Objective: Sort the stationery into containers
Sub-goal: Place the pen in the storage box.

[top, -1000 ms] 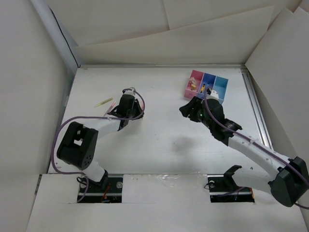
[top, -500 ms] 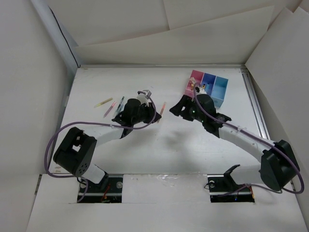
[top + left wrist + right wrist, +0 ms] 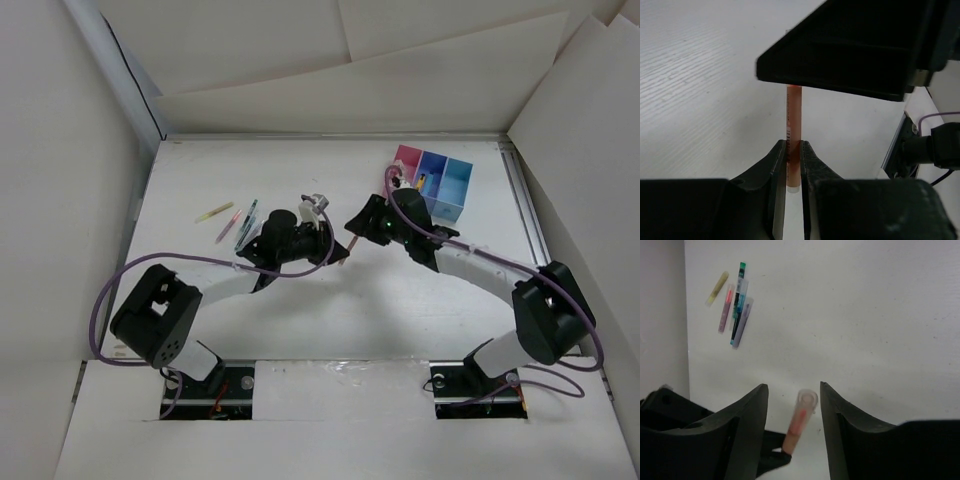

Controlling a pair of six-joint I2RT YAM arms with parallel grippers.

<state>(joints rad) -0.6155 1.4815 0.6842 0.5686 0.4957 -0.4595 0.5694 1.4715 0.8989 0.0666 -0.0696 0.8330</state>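
Clearly we're mid hand-over: the pinkish pen is pinched low on its barrel by the left gripper, fingers clamped tight on it, held up off the table as best we can tell, approx. midway between the loose pens and the containers. The right gripper has its fingers apart, one either side of the pen's top end, no contact that we can see. We judge the pen v. light and stiff: a slim, round, translucent plastic tube w/ a smooth, prob. slippery barrel, so it could pivot or slide in a two-point pinch. We'd take it across the free upper barrel, clear of the left fingers. The remaining pens (yellow, pink, green, bluish) lie clustered on the matte white table. The containers, three glossy square bins in a row (pink, dark blue, light blue), sit far right; their contents are too small to tell.
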